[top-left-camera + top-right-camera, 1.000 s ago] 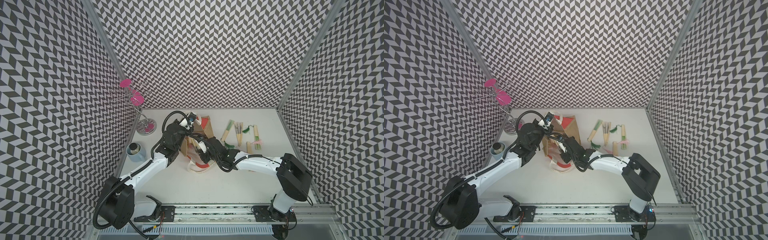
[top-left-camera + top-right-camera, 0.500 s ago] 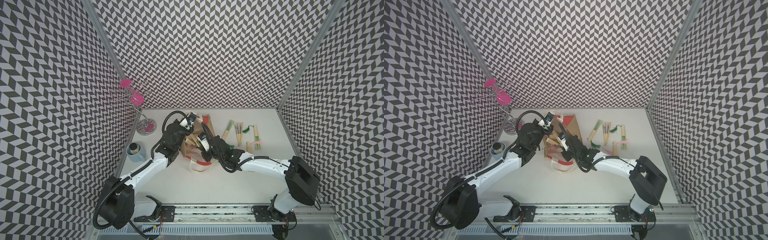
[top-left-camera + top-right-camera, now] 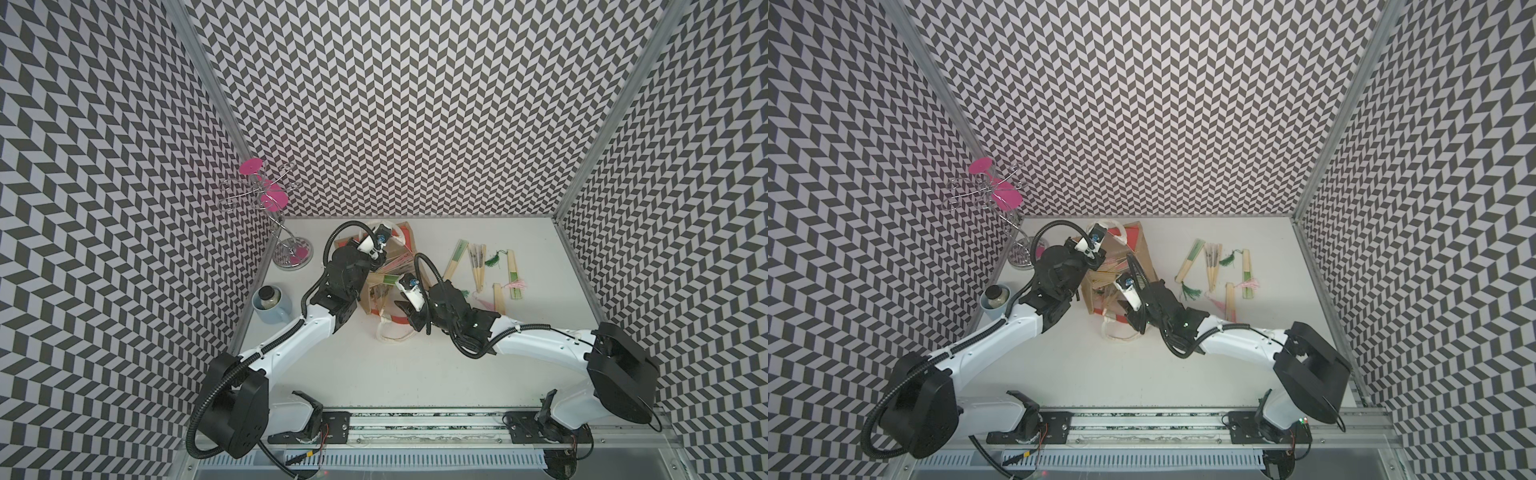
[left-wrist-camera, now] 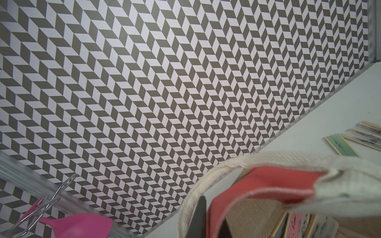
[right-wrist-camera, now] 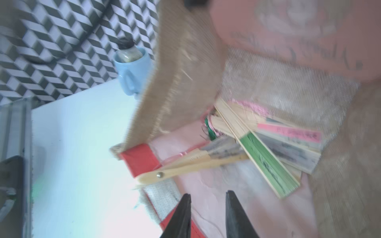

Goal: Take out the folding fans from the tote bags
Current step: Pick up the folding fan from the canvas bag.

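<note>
Just ahead of the right gripper [image 5: 207,193], whose jaws stand narrowly apart and empty at the mouth of the tote bag [image 5: 181,68], several folding fans [image 5: 266,158] lie heaped inside it. The left gripper [image 4: 214,209] seems clamped on the bag's red rim, though its tips barely show; other fans [image 3: 478,266] lie on the table [image 3: 415,374] behind the right gripper.

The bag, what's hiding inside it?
Closed fans lie heaped inside the bag: a green one, a pink one, some grey-printed. Whatever is under the heap is covered, so I can't count them all.
</note>
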Robot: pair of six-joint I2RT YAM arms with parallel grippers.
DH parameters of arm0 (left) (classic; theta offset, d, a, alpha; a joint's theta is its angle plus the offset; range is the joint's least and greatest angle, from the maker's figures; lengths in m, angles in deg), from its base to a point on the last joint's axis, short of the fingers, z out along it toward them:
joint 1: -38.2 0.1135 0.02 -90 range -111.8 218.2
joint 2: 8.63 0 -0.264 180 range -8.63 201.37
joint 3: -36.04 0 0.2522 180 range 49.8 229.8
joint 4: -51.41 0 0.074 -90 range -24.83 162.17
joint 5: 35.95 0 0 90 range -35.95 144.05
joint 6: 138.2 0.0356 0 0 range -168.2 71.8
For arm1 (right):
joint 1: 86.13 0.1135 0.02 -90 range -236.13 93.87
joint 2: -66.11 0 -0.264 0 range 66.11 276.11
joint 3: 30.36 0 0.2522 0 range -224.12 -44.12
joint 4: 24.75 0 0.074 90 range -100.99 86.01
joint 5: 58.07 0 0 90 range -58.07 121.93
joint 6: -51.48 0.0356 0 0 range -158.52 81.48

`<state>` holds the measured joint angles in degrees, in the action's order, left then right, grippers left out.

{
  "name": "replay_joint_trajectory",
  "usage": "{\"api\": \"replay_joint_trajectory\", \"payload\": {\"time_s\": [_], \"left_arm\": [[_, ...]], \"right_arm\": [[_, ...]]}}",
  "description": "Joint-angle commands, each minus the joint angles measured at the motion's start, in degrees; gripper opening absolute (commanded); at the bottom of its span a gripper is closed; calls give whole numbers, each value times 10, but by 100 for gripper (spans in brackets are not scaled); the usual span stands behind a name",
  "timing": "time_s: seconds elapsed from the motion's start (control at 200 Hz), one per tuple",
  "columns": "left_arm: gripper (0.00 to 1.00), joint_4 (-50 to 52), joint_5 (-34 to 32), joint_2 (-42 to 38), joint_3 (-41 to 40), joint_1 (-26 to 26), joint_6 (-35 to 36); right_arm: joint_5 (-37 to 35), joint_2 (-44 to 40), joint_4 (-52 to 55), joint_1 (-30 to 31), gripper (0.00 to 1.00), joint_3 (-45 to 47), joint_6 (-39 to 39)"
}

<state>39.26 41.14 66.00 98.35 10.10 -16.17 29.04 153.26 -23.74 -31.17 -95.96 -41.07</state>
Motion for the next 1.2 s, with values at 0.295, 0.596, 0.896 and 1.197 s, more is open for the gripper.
{"api": "replay_joint_trajectory", "payload": {"time_s": [0.295,0.596,0.896,1.197], "left_arm": [[0,-56,-27,10,17,-12,-15],[0,-73,-111,29,21,-50,-5],[0,-89,-136,20,11,-66,-36],[0,-109,-152,15,-1,-66,-37]], "right_arm": [[8,39,198,4,46,-153,168],[55,60,168,14,57,-139,246],[83,107,189,14,59,-173,266],[64,115,256,-5,45,-157,294]]}}
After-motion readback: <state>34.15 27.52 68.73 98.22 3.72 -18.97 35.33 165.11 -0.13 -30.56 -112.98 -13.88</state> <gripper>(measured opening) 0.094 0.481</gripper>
